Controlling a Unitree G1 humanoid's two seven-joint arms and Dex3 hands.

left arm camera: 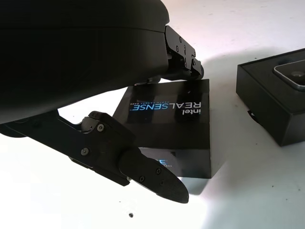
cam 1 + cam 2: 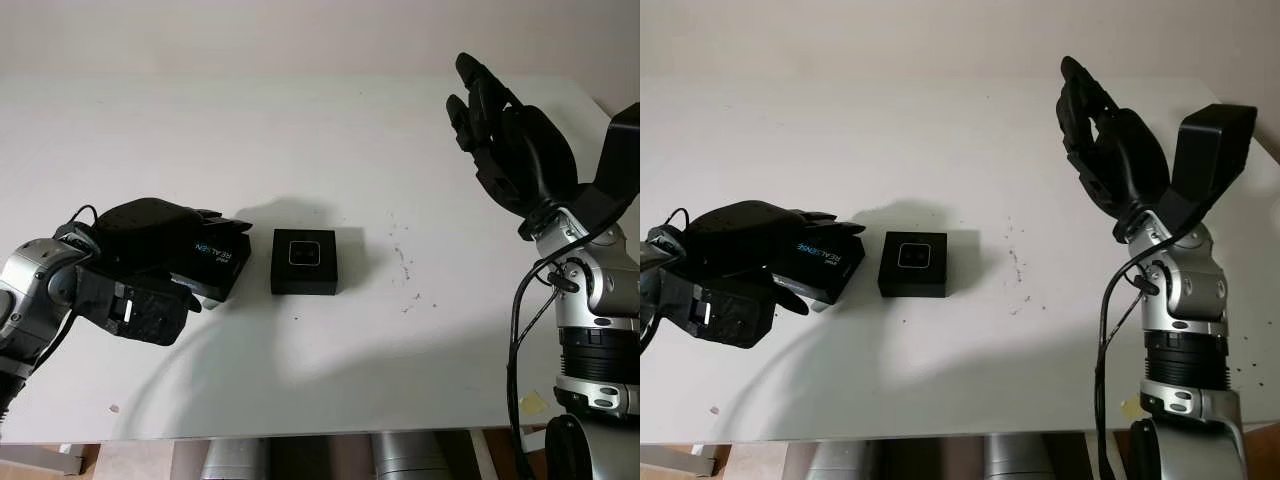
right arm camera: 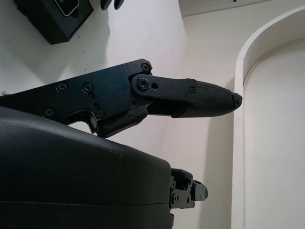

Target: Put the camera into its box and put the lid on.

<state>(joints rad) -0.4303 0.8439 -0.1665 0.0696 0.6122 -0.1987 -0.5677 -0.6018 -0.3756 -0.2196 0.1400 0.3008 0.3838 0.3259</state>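
While the camera (image 2: 304, 252) sits lens-up in the open box (image 2: 304, 262) at table (image 2: 300, 150) centre, the left hand (image 2: 150, 265) is open around the lid (image 2: 215, 263) just left of the box, fingers over its top, thumb at its near edge. Lid is tilted, long axis angled toward the box, printed face up. Right hand (image 2: 500, 130) is raised at far right, holding nothing.
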